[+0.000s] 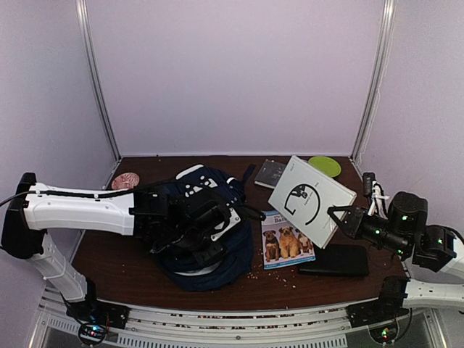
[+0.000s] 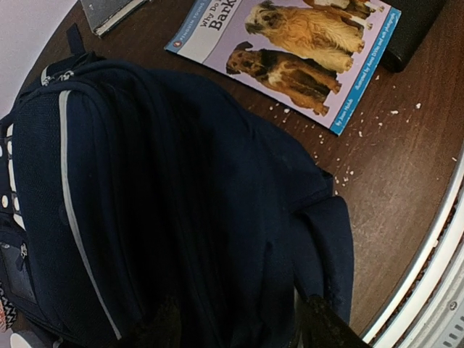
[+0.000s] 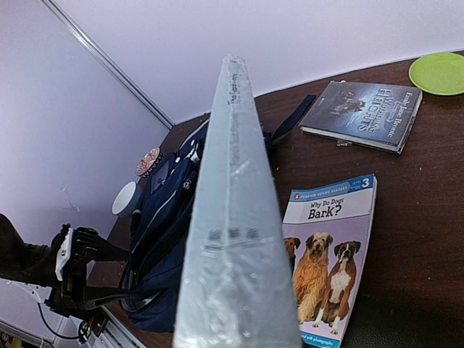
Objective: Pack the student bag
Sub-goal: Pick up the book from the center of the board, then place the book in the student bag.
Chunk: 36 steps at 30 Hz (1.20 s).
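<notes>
left arm (image 1: 80, 209): white shell, black cable (image 1: 94, 193) along it
right arm (image 1: 417, 239): black wrist, green lights (image 1: 404, 218), white behind
left gripper (image 2: 243, 330): black

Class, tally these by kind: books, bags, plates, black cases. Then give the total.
Books: 3 (white book, dog book, dark book)
Bags: 1 (student bag)
Plates: 1 (green plate)
Black cases: 1 (black case)
Total: 6

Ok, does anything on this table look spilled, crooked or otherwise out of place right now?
Yes: small white crumbs lie scattered on the dark brown wooden table, by the near edge of the purple paperback with dogs on its cover, next to the navy-blue fabric backpack. They look like a spill.
</notes>
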{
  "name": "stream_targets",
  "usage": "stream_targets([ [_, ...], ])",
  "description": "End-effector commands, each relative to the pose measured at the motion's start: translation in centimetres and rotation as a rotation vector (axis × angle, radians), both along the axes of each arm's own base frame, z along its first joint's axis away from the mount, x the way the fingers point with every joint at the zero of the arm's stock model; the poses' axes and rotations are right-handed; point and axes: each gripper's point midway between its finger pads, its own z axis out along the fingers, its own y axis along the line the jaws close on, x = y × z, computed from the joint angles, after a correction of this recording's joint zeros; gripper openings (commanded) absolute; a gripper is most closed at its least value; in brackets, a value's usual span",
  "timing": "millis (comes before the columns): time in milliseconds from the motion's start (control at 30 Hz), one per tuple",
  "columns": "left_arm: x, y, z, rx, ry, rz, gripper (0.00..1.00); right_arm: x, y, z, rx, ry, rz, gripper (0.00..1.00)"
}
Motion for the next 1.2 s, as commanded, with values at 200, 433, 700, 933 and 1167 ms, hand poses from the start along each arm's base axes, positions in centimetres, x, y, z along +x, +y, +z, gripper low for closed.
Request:
stream_targets([
  [200,3.1,-0.4,0.2,0.001,-0.046,0.070,0.92,0.5,-0.4,4.9,0.154,-0.121,-0.037,0.00],
  [433,2.6,-1.2,-2.5,0.044,0.013,0.051,0.98,0.6,-0.2,4.6,0.151,-0.113,-0.033,0.00],
  [700,4.3,0.2,-5.3,0.163,-0.037,0.125,0.67,0.5,0.2,5.1,0.147,-0.114,-0.016,0.00],
  [933,6.2,1.4,-0.6,0.112,-0.164,0.192,0.00,0.1,0.5,5.3,0.144,-0.114,0.018,0.00],
  [1167,7.1,2.1,10.5,-0.116,-0.259,0.226,0.00,-0.7,2.3,6.1,0.177,-0.101,0.116,0.00],
])
